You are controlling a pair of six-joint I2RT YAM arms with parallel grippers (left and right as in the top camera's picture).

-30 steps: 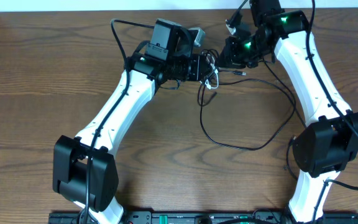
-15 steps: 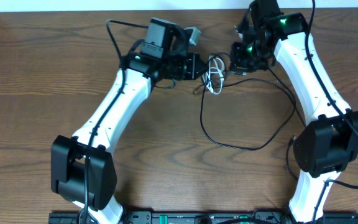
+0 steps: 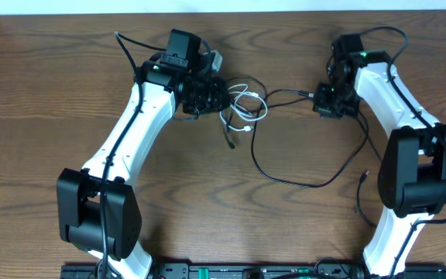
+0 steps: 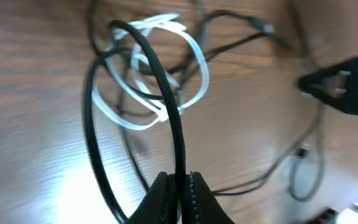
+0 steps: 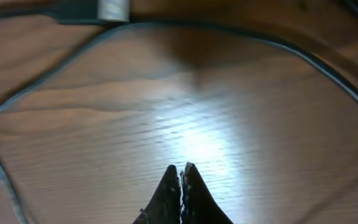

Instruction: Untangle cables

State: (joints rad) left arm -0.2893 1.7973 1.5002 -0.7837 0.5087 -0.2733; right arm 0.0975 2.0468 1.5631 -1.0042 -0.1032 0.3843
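My left gripper [image 3: 220, 98] is shut on a black cable [image 4: 166, 99], which runs up between its fingertips in the left wrist view [image 4: 180, 180]. That cable threads through a loose coil of white cable [image 3: 248, 105] [image 4: 166, 68] just right of the gripper. A long black cable [image 3: 300, 184] loops over the table's middle, with one plug end [image 3: 230, 143] below the coil. My right gripper [image 3: 325, 105] is shut with nothing between its fingertips [image 5: 180, 169], low over bare wood. A black cable [image 5: 229, 31] and its plug [image 5: 95, 9] lie just beyond it.
Both white arms reach in from the front corners. A thicker black wire [image 3: 126, 43] runs along the left arm's upper part. The table's far edge [image 3: 223, 11] lies just behind the grippers. A black rail [image 3: 223, 271] runs along the front.
My left gripper has pulled left with the black cable, and the white coil has spread out beside it. The right gripper has moved right and down, away from the tangle.
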